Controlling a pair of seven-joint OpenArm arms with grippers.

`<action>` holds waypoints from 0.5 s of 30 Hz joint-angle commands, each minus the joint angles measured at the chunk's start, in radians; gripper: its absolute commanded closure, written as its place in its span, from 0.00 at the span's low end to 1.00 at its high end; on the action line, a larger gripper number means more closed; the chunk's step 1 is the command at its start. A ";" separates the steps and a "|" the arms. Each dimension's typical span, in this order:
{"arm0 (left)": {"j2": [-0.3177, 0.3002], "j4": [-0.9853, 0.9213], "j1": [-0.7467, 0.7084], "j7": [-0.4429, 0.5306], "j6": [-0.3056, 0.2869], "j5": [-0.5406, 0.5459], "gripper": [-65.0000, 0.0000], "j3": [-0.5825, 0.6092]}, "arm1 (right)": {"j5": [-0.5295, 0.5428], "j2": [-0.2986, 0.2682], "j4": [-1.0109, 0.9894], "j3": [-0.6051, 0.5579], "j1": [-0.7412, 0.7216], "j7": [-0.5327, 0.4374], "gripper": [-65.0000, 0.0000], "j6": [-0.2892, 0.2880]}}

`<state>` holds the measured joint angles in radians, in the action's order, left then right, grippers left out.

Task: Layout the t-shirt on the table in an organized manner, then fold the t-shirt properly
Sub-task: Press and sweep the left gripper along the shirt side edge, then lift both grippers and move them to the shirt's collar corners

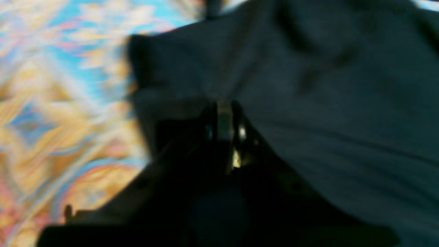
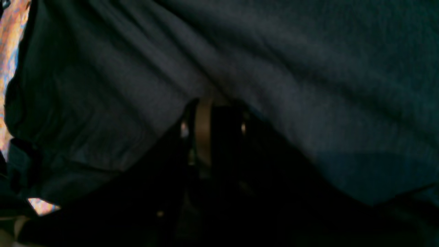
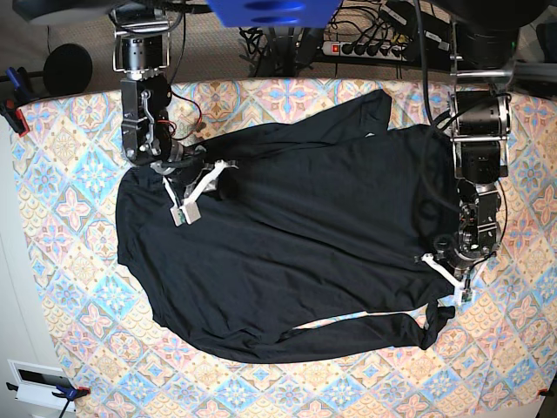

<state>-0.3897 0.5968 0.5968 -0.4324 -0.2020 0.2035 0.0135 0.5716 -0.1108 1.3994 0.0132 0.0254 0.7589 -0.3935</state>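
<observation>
The black t-shirt [image 3: 296,244] lies spread over the middle of the patterned table [image 3: 70,218], wrinkled. One long sleeve [image 3: 365,329] runs along its near edge and the other [image 3: 348,117] angles toward the far side. My left gripper [image 3: 452,283] sits at the shirt's right edge in the base view. In the left wrist view it [image 1: 224,108] is shut on a pinch of the black fabric [image 1: 325,103] beside bare tablecloth [image 1: 51,103]. My right gripper [image 3: 185,202] is over the shirt's left part. Close up, the right gripper [image 2: 214,104] is partly open above the fabric [image 2: 308,68], and creases run across the cloth.
Behind the table's far edge lie a power strip and tangled cables [image 3: 365,43]. A blue object [image 3: 270,10] hangs at the top centre. A clamp [image 3: 13,109] grips the table's left edge. A white box [image 3: 35,383] sits at the near left corner.
</observation>
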 commanded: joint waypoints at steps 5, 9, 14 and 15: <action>-0.035 -0.234 0.128 0.145 -0.006 0.001 1.00 0.003 | -0.014 -0.005 0.051 0.000 0.018 0.035 0.86 -0.002; -0.053 -0.283 0.162 0.197 0.034 -0.032 1.00 -0.001 | -0.014 -0.008 0.071 0.004 0.064 0.035 0.86 -0.002; -0.078 -0.232 0.162 0.298 0.195 -0.029 1.00 -0.002 | -0.014 -0.008 0.079 0.004 0.074 0.035 0.86 -0.002; -0.082 -0.232 0.168 0.323 0.220 -0.029 1.00 -0.004 | -0.014 -0.008 0.087 0.004 0.074 0.035 0.86 -0.002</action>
<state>-0.4526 0.3470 0.7307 -0.1314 0.0109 0.1719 0.0135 0.5770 -0.1139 1.4765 0.0170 0.0998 0.7673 -0.3992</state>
